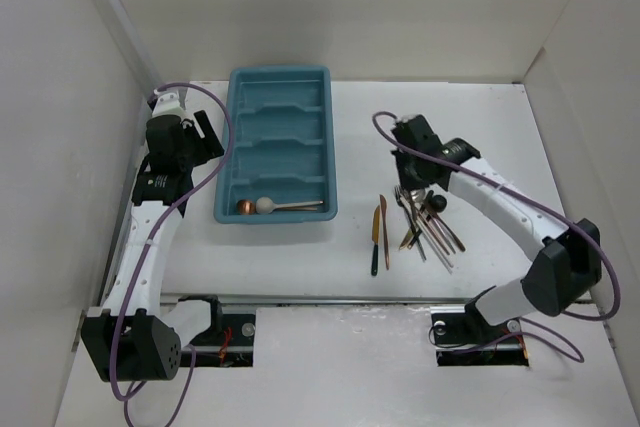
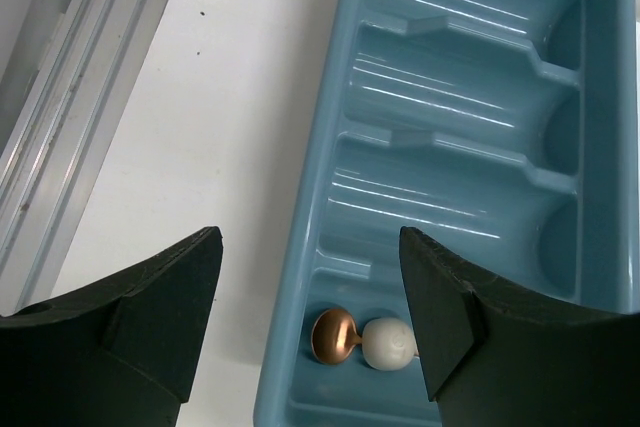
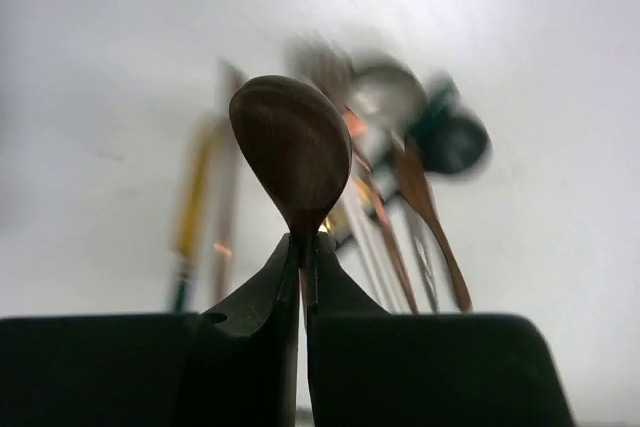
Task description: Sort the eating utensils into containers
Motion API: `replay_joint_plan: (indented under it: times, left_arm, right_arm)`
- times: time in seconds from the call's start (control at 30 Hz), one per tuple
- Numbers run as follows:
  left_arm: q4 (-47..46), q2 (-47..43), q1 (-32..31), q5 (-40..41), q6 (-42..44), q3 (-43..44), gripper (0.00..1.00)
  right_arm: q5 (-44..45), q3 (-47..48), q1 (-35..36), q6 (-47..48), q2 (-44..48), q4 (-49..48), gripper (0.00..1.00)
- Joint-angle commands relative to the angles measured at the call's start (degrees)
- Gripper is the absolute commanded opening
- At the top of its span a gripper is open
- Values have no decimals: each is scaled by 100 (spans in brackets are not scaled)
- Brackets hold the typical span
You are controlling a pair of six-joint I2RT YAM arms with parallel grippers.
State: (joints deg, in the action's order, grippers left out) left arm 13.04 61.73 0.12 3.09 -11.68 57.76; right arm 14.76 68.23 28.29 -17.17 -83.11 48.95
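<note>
My right gripper point(image 3: 303, 242) is shut on the neck of a dark copper spoon point(image 3: 290, 147), whose bowl stands up above the fingertips. Behind it, blurred, lies the pile of eating utensils point(image 3: 400, 177). From above, the right gripper point(image 1: 420, 192) sits over that pile point(image 1: 432, 225), and two more utensils point(image 1: 380, 232) lie apart to its left. The teal tray point(image 1: 280, 72) holds a copper spoon point(image 1: 245, 207) and a white spoon point(image 1: 265, 205) in its nearest compartment. My left gripper point(image 2: 310, 297) hangs open over the tray's rim point(image 2: 325, 127), farther back than the copper spoon point(image 2: 335, 335) and the white spoon point(image 2: 388, 343).
White walls close in the table on the left, back and right. A metal rail point(image 2: 70, 97) runs along the table's left side, close to the left arm. Both arm bases point(image 1: 140, 342) stand at the near edge.
</note>
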Motion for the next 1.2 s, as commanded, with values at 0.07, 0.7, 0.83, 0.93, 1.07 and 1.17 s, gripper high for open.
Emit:
replay_joint_plan:
  times: [0.07,0.7,0.83,0.93,1.07,1.17]
  left_arm:
    - [-118,-179,14,33,-36,-1,69]
    - [375,-417,120,1079,-308,289,69]
    - [322,-364,173,1018,-308,289,69]
    - [322,-364,173,887,-308,289,69]
    - [269,-364,173,781,-361,236,69]
    - [269,-364,173,728,-361,122,69]
  right_arm:
    - [844,2205,1011,838,-853,174,0]
    - [-1055,4164,2919,3537,-3739,-1995,55]
    - [-686,3971,2832,3089,-2959,-2003,69]
    - [-852,3489,2279,2153,-2054,-2003,64]
    - [-1204,1970,1058,1270,-1191,-1381,16]
    - [-1107,739,170,892,-725,-695,6]
